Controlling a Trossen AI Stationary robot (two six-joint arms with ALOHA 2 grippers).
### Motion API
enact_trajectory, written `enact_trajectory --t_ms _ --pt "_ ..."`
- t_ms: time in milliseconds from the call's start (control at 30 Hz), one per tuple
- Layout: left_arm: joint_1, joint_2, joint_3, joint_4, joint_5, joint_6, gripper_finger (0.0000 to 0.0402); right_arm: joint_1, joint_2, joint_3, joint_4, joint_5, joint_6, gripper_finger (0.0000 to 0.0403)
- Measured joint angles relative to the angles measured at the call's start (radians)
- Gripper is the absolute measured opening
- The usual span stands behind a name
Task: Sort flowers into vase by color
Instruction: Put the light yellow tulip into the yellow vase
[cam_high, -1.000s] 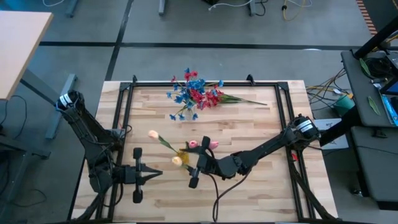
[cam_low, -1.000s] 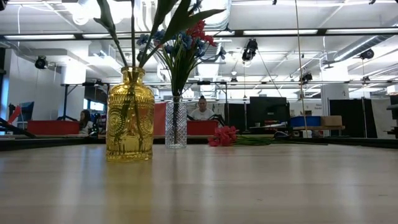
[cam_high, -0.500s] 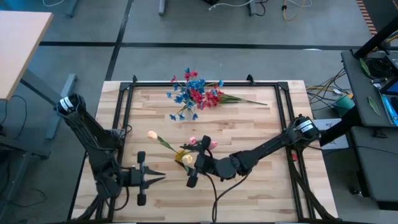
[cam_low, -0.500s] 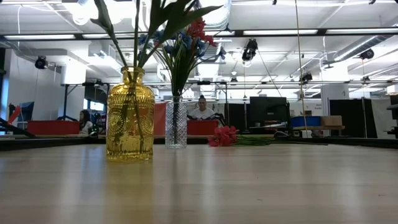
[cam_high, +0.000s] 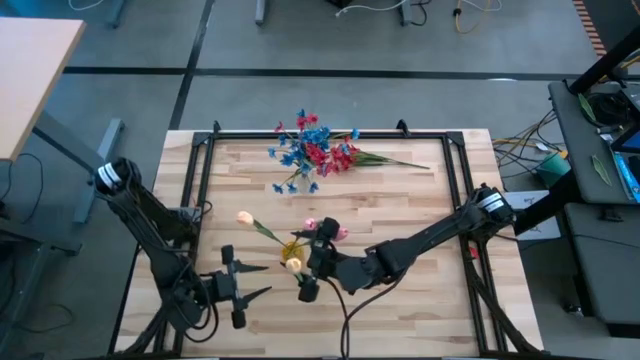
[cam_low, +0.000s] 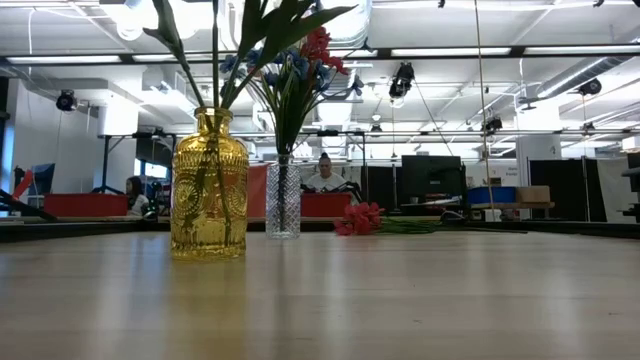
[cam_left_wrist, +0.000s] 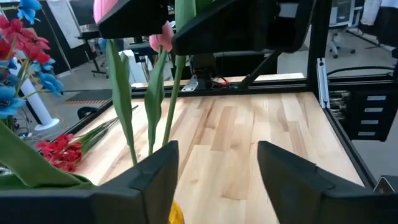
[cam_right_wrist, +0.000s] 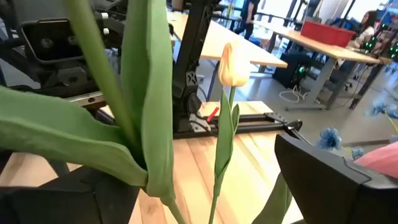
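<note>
A yellow glass vase (cam_low: 208, 190) stands on the table and holds tulip stems. Its two cream buds (cam_high: 245, 216) and pink buds (cam_high: 311, 228) spread out above it. My right gripper (cam_high: 300, 262) is open at this vase, and its fingers stand on either side of the green stems (cam_right_wrist: 144, 124). Whether they touch a leaf, I cannot tell. My left gripper (cam_high: 268, 279) is open near the front edge, left of the vase, with nothing between its fingers (cam_left_wrist: 155, 171). A clear vase (cam_low: 283, 200) farther back holds blue and red blossoms (cam_high: 308, 145). Red flowers (cam_low: 360, 218) lie flat on the table beside it.
A black frame (cam_high: 200, 170) runs around the wooden table top. The red flowers' green stems (cam_high: 395, 160) point toward the table's right edge. People sit at desks in the room beyond the table (cam_low: 325, 178).
My left gripper has moved down a little, and its fingers have opened. My right gripper has stayed in place at the yellow vase, and the cream bud beside it has moved slightly.
</note>
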Motion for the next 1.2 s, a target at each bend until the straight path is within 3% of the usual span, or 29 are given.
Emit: enact_trajectory --t_ms 200,367,500,700,933,1200 --pt "0.005 0.032 0.0 0.022 -0.017 -0.002 0.0232 0.0 0.0 0.028 -0.037 0.0 0.002 0.0348" --pt "0.01 0.061 0.0 0.03 -0.026 -0.002 0.0231 0.0 0.0 0.045 -0.05 0.0 -0.018 0.0325" --pt "0.01 0.084 0.0 0.03 -0.032 -0.023 0.0227 0.003 0.0 0.056 -0.064 -0.004 -0.019 0.0272" --pt "0.01 0.13 0.0 0.028 -0.067 -0.104 0.0228 0.005 0.0 0.064 -0.062 -0.039 -0.021 0.0153" --pt "0.01 0.151 0.0 0.008 -0.065 -0.213 0.0258 0.005 0.0 0.064 -0.06 -0.08 -0.053 0.0029" --pt "0.033 0.151 -0.038 -0.035 -0.064 -0.325 0.0303 0.005 0.0 0.073 -0.061 -0.082 -0.061 0.0013"
